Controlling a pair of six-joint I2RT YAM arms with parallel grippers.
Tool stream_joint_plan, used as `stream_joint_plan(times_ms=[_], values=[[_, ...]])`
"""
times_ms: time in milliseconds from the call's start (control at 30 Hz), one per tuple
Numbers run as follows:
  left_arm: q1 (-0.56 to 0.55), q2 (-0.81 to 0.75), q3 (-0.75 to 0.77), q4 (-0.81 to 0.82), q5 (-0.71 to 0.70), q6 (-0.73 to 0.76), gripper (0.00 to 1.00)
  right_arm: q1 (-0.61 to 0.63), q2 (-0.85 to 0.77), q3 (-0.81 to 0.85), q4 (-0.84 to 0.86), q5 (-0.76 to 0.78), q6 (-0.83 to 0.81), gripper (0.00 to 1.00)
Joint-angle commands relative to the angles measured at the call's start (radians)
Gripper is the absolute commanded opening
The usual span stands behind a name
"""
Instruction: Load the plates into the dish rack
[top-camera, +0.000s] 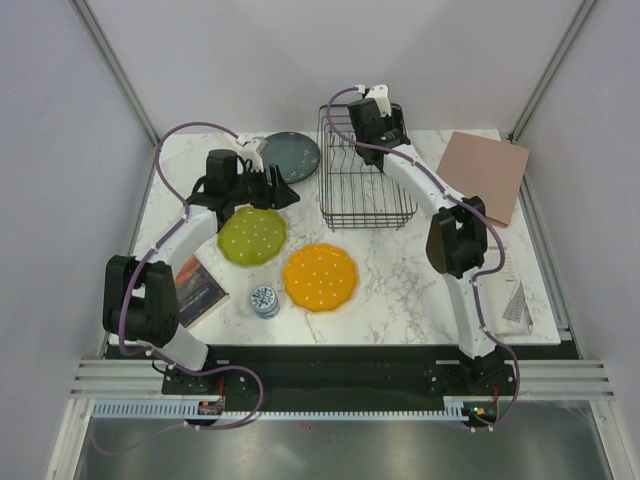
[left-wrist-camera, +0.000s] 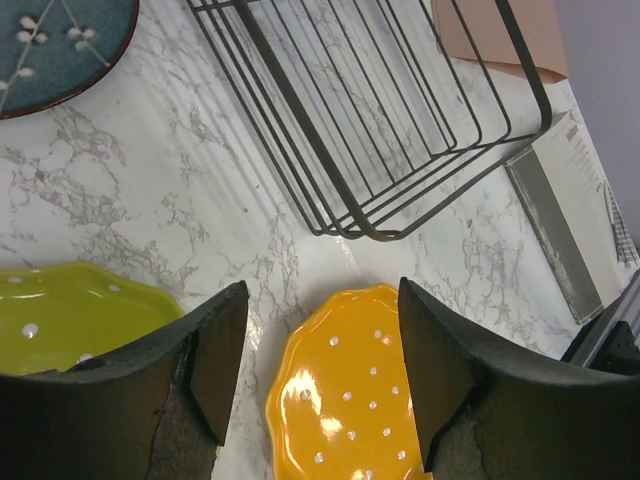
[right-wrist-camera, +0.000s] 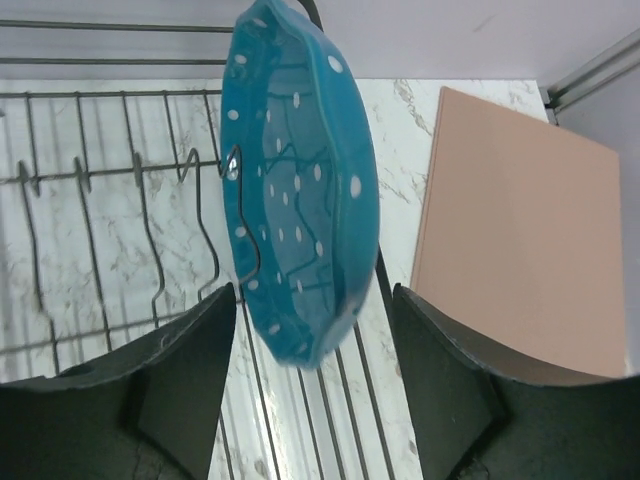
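1. Top external view: the rack (top-camera: 368, 222) stands at the far middle of the bench (top-camera: 400, 280). The teal-grey plate (top-camera: 293, 157) lies flat just to its left.
2. The lime plate (top-camera: 252, 236) and the orange plate (top-camera: 320, 277) lie flat nearer, side by side but apart, both outside the rack.
3. A small tin (top-camera: 265, 300) sits near the gap between those two plates. A pink board (top-camera: 487, 172) lies at the far right, and a dark booklet (top-camera: 197, 285) at the near left.
4. Right wrist view: the blue plate (right-wrist-camera: 300, 180) stands on edge inside the rack, resting against an upright prong.
5. The right fingers (right-wrist-camera: 190, 380) are spread wide, one on each side of the blue plate's rim. A thin gap shows on both sides, so they do not grip it.
6. Left wrist view: the left fingers (left-wrist-camera: 215, 350) are wide apart and hold nothing. They hang above the bench, with the orange plate below the gap, the lime plate by the left finger and the rack beyond.
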Motion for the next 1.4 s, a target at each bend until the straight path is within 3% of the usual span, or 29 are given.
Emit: stream_joint_plan(times_ms=[0, 133, 267, 367, 400, 500, 833, 933, 1000, 1367], values=[[0.005, -0.073, -0.021, -0.041, -0.063, -0.018, 0.69, 0.047, -0.245, -0.102, -0.014, -0.042, -0.038, 0.72], [0.005, -0.100, -0.051, -0.089, -0.087, -0.076, 0.69, 0.047, -0.449, -0.322, -0.095, -0.240, -0.062, 0.84], [0.005, -0.108, -0.094, -0.080, -0.123, -0.126, 0.70, 0.024, -0.647, -0.608, -0.060, -0.756, -0.087, 0.79], [0.004, -0.093, -0.107, -0.083, -0.130, -0.150, 0.70, 0.024, -0.773, -0.817, -0.003, -0.976, -0.087, 0.77], [0.002, -0.088, -0.116, -0.083, -0.130, -0.156, 0.70, 0.024, -0.793, -0.857, 0.006, -1.116, -0.093, 0.74], [-0.002, -0.077, -0.130, -0.111, -0.112, -0.176, 0.68, 0.037, -0.822, -0.986, 0.029, -1.257, -0.169, 0.52], [-0.015, -0.070, -0.219, -0.189, -0.119, -0.413, 0.66, 0.200, -0.628, -1.053, 0.165, -1.222, -0.188, 0.39], [-0.024, -0.061, -0.248, -0.195, -0.139, -0.399, 0.61, 0.235, -0.560, -1.021, 0.158, -1.173, -0.151, 0.34], [-0.030, -0.056, -0.250, -0.233, -0.179, -0.379, 0.58, 0.254, -0.536, -1.007, 0.135, -1.061, -0.139, 0.31], [-0.056, -0.024, -0.249, -0.293, -0.234, -0.325, 0.57, 0.301, -0.549, -1.090, 0.080, -0.740, -0.142, 0.29]])
